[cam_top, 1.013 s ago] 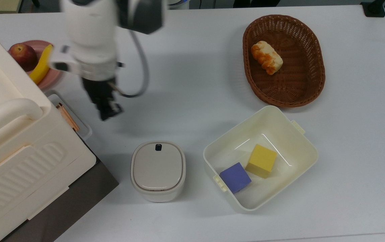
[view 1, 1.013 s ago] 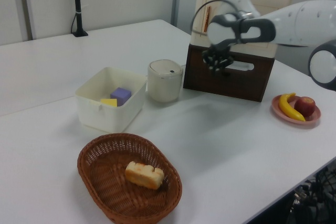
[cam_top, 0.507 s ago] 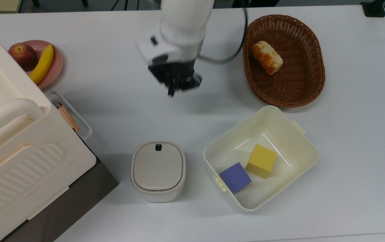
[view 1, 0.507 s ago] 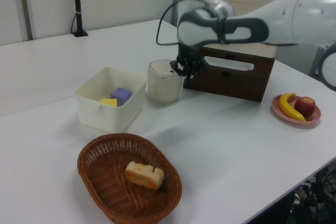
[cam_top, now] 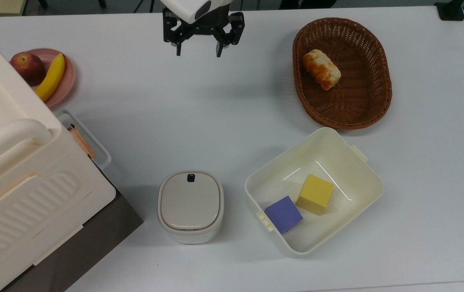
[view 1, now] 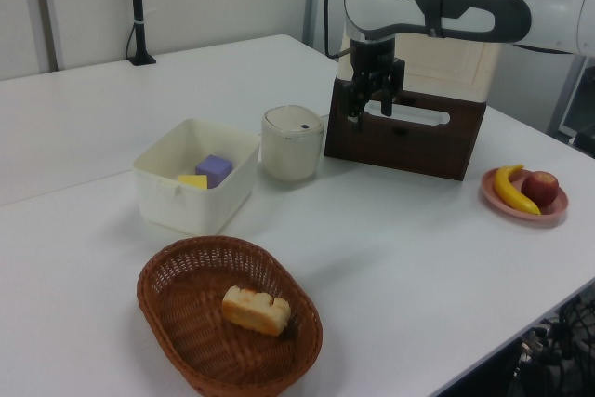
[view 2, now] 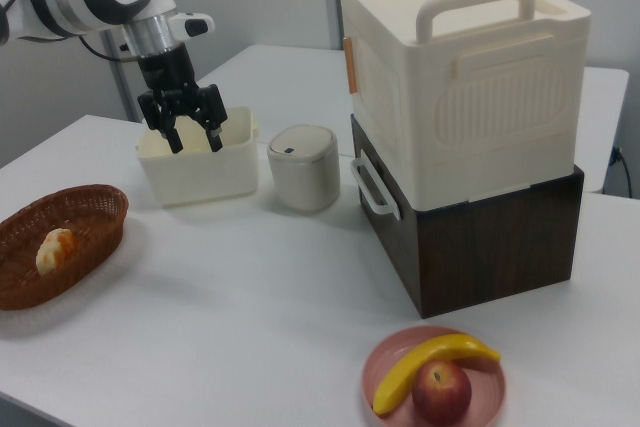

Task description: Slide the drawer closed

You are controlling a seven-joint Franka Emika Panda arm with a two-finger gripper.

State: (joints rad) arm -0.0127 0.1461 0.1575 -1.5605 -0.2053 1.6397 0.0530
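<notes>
The drawer is the dark brown front panel at the foot of the cream cabinet. Its front looks flush with the dark base. Its white loop handle sticks out on the cabinet's right side in the top view. My gripper hangs open at the top view's upper middle, far from the handle, with nothing between its fingers. In the left view my gripper appears in front of the drawer panel. In the right view my gripper hovers in front of the cream tub.
A small lidded cream container stands close to the cabinet. A cream tub holds a yellow cube and a purple cube. A wicker basket holds bread. A pink plate carries a banana and an apple.
My gripper has moved away from the drawer handle, across the table to the top view's upper middle, and its fingers now stand wide apart. The drawer has not visibly moved.
</notes>
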